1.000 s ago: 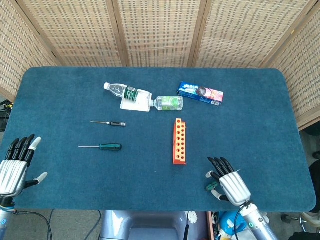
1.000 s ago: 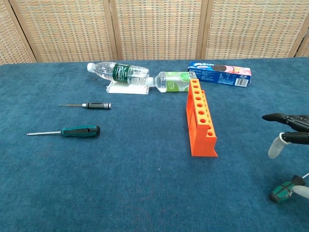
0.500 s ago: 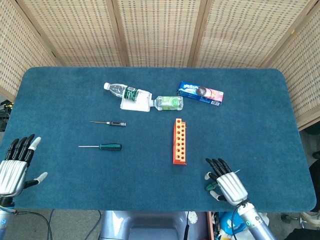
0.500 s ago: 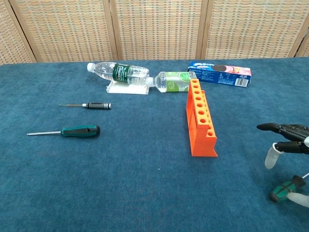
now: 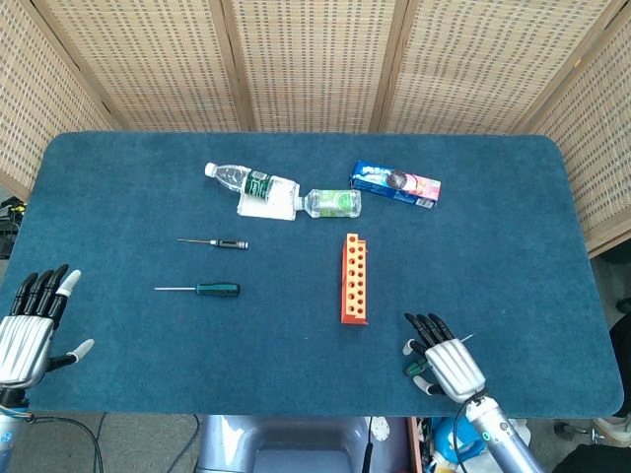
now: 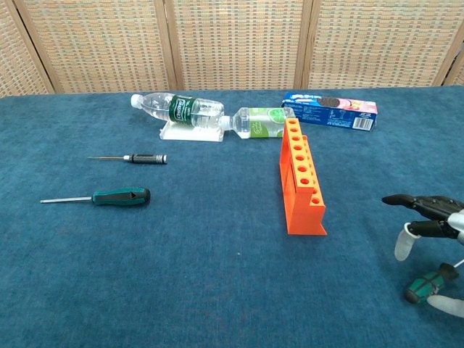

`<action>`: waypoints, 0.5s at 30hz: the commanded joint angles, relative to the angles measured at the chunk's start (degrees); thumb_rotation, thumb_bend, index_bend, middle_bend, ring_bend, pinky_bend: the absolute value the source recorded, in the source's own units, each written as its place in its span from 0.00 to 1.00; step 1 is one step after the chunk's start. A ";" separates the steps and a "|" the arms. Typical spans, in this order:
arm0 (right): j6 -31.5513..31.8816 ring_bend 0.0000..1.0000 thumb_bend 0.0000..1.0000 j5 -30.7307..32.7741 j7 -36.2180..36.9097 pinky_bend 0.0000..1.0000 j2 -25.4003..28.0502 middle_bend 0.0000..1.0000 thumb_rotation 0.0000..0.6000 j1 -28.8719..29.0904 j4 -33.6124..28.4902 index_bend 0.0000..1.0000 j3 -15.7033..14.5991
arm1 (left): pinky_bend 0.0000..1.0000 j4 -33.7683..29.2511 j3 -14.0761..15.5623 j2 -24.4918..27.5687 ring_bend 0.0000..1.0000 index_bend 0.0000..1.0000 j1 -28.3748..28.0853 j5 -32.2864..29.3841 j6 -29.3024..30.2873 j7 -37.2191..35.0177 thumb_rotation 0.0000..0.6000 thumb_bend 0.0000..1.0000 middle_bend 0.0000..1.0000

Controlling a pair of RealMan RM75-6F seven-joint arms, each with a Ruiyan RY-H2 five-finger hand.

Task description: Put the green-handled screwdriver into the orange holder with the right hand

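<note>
We see the right hand (image 6: pixel 429 221) low at the right edge, fingers spread above a green-handled screwdriver (image 6: pixel 428 282) (only partly visible). The orange holder (image 6: pixel 300 179) stands just left; another green-handled screwdriver (image 6: pixel 101 197) lies far left on the table (image 6: pixel 217 275).

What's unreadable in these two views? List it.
- Right hand: the head view shows only its back; whether it grips the green-handled screwdriver beneath it is unclear. The chest view cuts the hand off at the right edge.
- That screwdriver's shaft: partly hidden in both views.
- Left hand: absent from the chest view.
- Blue biscuit box: print too small to read.
</note>
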 commanded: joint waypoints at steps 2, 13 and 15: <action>-0.73 0.00 0.22 0.61 0.48 0.00 -0.29 0.00 1.00 0.29 0.74 0.40 0.09 | 0.00 0.01 0.02 0.00 0.00 0.00 -0.04 -0.04 -0.14 0.04 1.00 0.00 0.00; -2.12 0.00 0.22 1.86 1.98 0.00 -0.48 0.00 1.00 0.87 2.22 0.41 0.27 | 0.00 0.04 0.05 -0.05 0.00 0.00 -0.04 0.06 -0.10 0.12 1.00 0.00 0.00; -2.21 0.00 0.22 1.97 2.07 0.00 -0.41 0.00 1.00 0.92 2.24 0.41 0.27 | 0.00 0.05 0.06 -0.08 0.00 0.00 -0.03 0.10 -0.07 0.11 1.00 0.00 0.00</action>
